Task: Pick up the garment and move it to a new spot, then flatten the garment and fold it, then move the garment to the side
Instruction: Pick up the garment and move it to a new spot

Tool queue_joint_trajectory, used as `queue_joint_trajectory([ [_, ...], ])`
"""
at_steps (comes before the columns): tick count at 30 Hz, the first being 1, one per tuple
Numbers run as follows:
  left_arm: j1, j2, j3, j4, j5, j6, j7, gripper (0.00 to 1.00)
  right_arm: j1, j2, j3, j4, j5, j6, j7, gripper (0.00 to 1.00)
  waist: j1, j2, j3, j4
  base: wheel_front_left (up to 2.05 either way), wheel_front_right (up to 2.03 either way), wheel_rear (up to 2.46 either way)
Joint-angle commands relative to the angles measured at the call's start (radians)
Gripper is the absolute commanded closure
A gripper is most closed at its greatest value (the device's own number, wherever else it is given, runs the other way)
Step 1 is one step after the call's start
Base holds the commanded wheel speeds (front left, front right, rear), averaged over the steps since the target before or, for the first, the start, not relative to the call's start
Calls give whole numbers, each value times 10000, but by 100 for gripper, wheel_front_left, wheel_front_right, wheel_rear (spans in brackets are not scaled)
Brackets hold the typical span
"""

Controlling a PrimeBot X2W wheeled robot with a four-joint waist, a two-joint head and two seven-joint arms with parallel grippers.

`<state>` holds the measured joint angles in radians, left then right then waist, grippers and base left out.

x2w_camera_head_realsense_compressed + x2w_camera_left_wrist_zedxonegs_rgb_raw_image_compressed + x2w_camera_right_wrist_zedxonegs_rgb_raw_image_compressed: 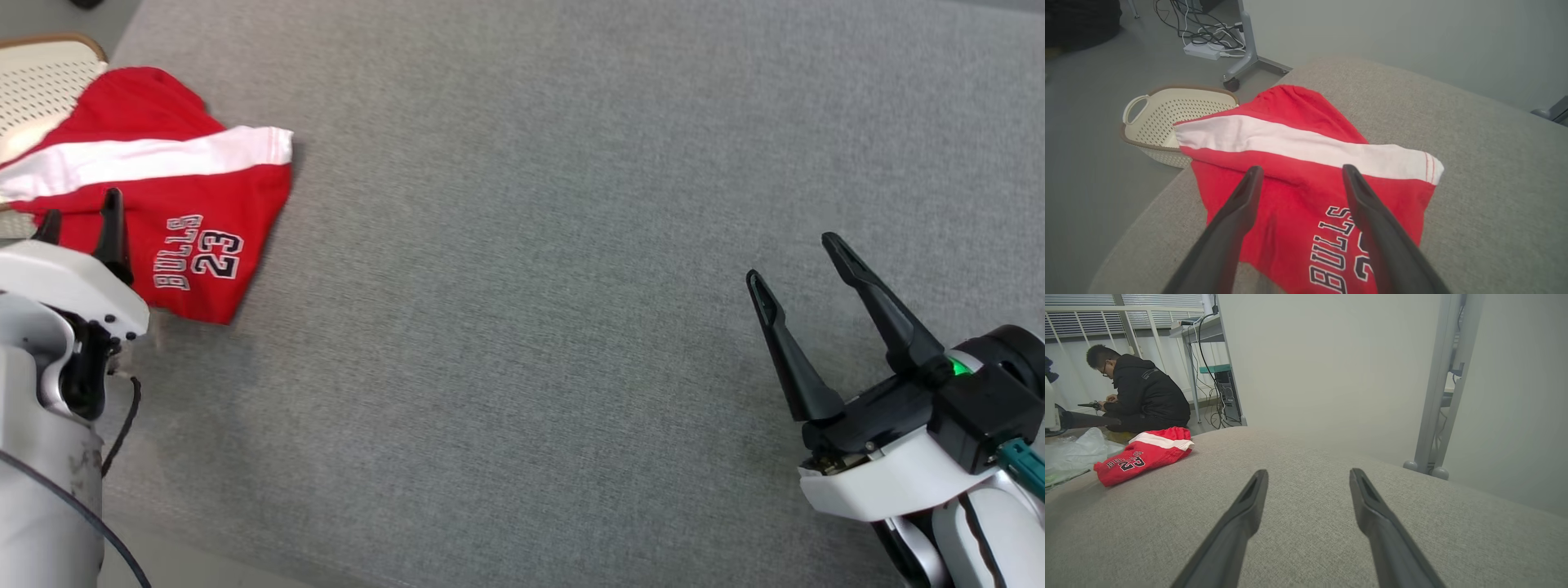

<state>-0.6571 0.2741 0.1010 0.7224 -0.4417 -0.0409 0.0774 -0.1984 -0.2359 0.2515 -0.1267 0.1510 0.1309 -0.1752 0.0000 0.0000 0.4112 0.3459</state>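
Observation:
The garment (188,212) is a folded red piece with a white stripe and "BULLS 23" lettering. It lies at the far left edge of the grey cushioned surface (531,245). My left gripper (80,214) hovers over its near left part, fingers apart with nothing between them. In the left wrist view the garment (1298,192) lies under the open left gripper (1302,171). My right gripper (792,257) stands open at the lower right, far from the cloth. From the right wrist the garment (1145,455) shows small at the left, beyond the open right gripper (1308,475).
A cream perforated basket (41,90) stands on the floor just beyond the surface's left edge, basket (1167,118) partly under the garment's overhang. A person (1143,396) in black crouches on the floor behind. Cables and a wheeled stand (1237,61) are nearby.

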Motion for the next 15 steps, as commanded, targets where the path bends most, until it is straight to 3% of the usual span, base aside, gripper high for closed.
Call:
queue_joint_trajectory([
  [1, -399, 90, 6, 242, -145, -46, 255, 0, -139, -123, -33, -118, -34, -3, 48, 0, 0, 0, 322, -202, 0, 0, 0],
  [6, -1122, 172, 54, 1286, -512, -109, 1368, 0, -215, -274, -45, -192, -149, -3, 51, 0, 0, 0, 720, -359, 0, 0, 0],
  [15, -1825, 264, 135, 2371, -729, 267, 1899, 0, -448, -438, 106, -306, -197, -3, 83, 0, 0, 0, 1198, -508, 0, 0, 0],
])
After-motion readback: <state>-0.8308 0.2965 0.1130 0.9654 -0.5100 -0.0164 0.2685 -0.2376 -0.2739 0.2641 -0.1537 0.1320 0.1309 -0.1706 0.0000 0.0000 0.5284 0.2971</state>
